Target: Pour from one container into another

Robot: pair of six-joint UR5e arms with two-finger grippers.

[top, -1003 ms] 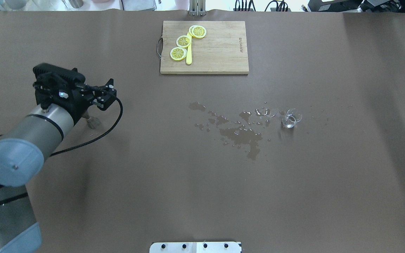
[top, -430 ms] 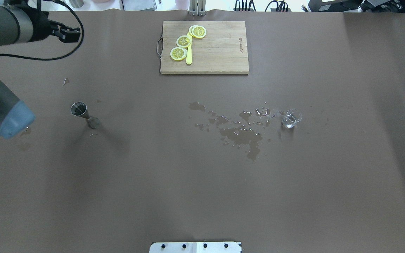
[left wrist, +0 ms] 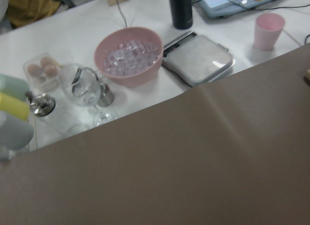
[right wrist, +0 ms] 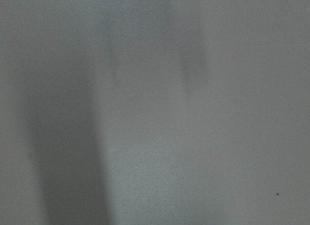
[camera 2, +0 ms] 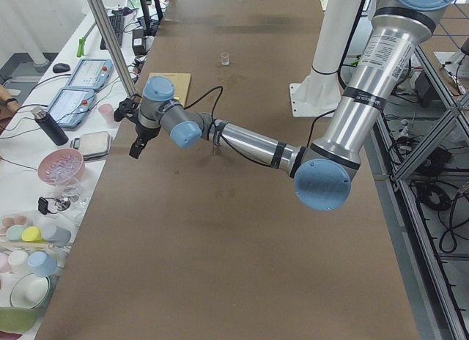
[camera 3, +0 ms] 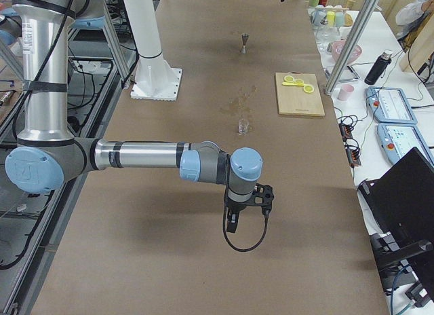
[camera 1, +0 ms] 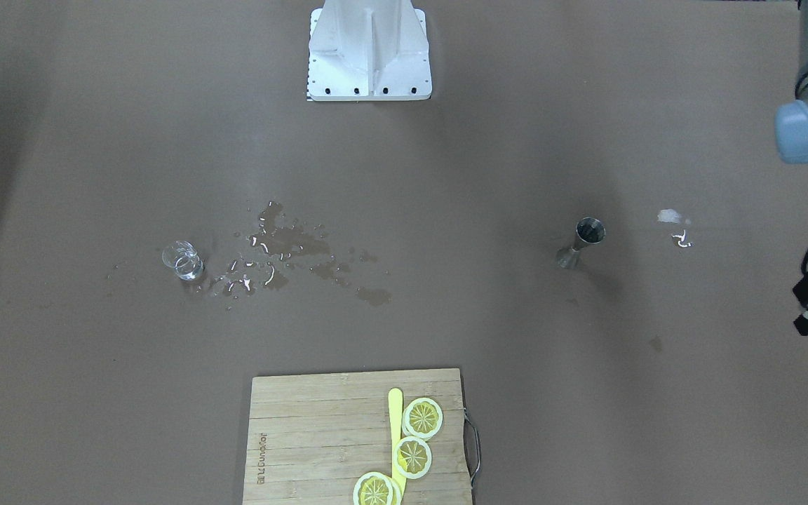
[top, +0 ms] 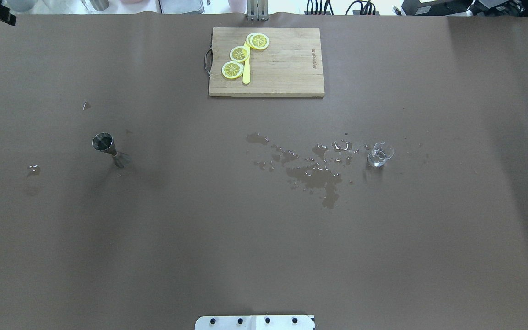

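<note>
— One arm is doing all the moving. The left one, which was hanging right over the jigger [top: 109, 150] a second ago, is pulling away and is now barely showing in the upper left corner of the overhead view.

— Is it carrying the jigger off?

— No. The jigger is standing upright on the counter [top: 227, 256] at the left-centre of that view, with nothing touching it.

— And the left tool [camera 2: 137, 143]?

— It is hanging near the counter's edge, and its wrist camera is looking out at a pink bowl [left wrist: 128, 53] beyond that edge. I am not managing to tell how wide its jaws are standing. The right tool [camera 3: 231, 223] is hovering low over bare counter, well apart from everything, and I cannot tell its opening either.

— So where is the pour standing?

— The glass [top: 379, 155] is sitting at the right-centre and seems to be holding a little clear liquid. A spill [top: 315, 176] is spreading just beside it toward the middle. I am reading this as the pouring being over and the arm retiring, though a good share of the liquid is lying on the counter rather than in the glass.
</note>
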